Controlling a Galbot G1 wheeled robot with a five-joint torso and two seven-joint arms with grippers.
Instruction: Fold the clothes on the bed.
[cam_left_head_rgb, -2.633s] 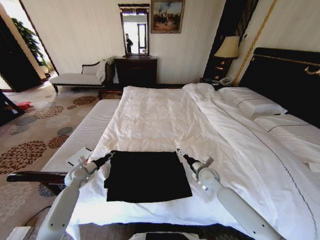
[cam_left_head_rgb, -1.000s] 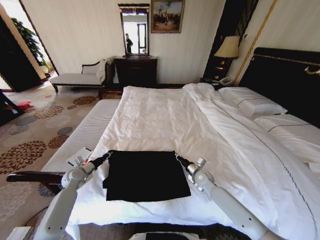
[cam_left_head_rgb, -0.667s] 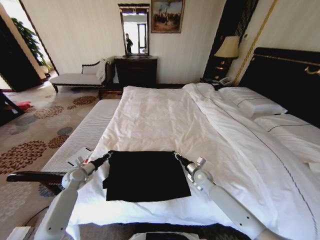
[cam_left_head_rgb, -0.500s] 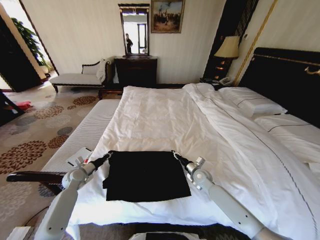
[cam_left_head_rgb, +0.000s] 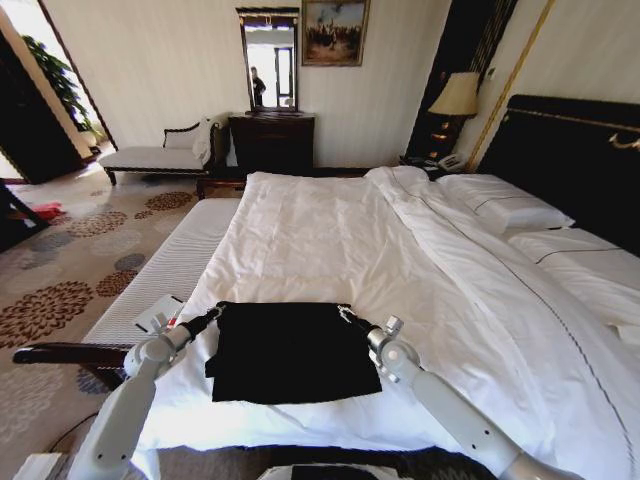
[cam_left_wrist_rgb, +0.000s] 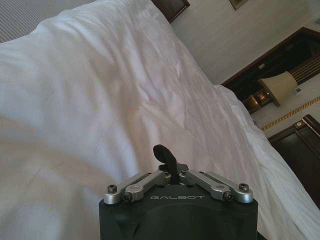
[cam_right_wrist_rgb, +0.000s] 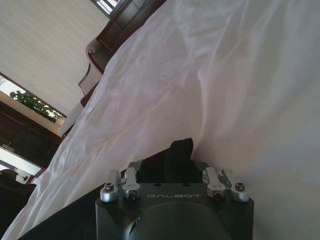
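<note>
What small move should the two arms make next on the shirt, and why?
Probably lift both far corners together and draw them toward the near hem. The black T-shirt lies flat on the bed, the left gripper and right gripper each sit at a far corner, the left shut on the cloth, the right still closing.

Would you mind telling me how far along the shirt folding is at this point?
The clothes already lie as a compact rectangle on the bed. In hand: the left gripper pinches a far corner, the right gripper is still closing on the other. A further fold and letting go look left.
</note>
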